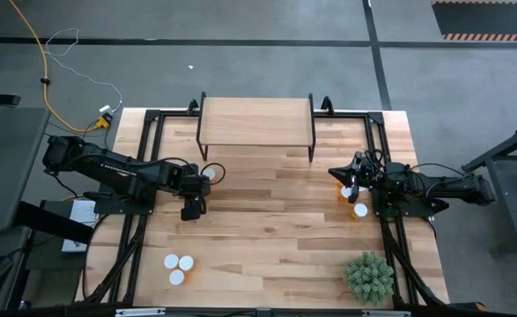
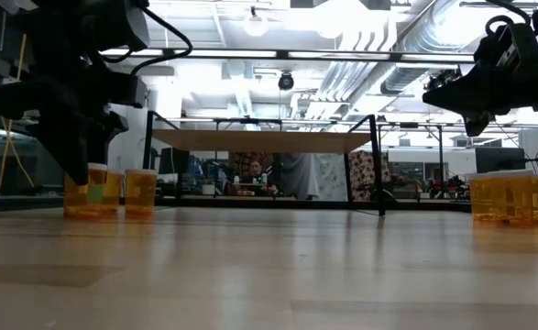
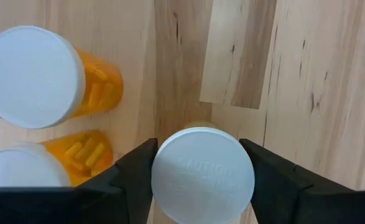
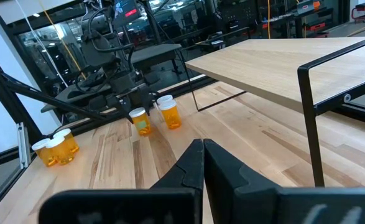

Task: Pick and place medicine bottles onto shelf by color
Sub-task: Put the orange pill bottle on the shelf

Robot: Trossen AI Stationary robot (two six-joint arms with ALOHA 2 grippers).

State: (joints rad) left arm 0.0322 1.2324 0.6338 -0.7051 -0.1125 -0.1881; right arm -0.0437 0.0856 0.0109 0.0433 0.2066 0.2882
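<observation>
Three amber medicine bottles with white caps stand at the table's left. My left gripper (image 3: 203, 186) points down and is shut on one medicine bottle (image 3: 203, 174), which stands upright on the table (image 2: 90, 194). The other two (image 3: 33, 74) (image 3: 20, 168) stand just beside it. The shelf (image 1: 256, 123), a light-wood board on thin black legs, stands at the table's far edge. My right gripper (image 4: 203, 155) waits shut and level above the table's right side, touching nothing. My left gripper pinches the bottle's white cap (image 3: 170, 177) between its two fingers, one on each side of the cap's rim. The fingers (image 3: 132, 177) come from above, pointing steeply down. The bottle stands upright with its base on the table (image 2: 90, 214).
Three more white-capped bottles (image 1: 177, 264) stand near the front left, and three (image 1: 353, 202) stand below my right gripper. A spiky green plant (image 1: 368, 277) sits at the front right. The middle of the table (image 1: 267, 220) is bare wood.
</observation>
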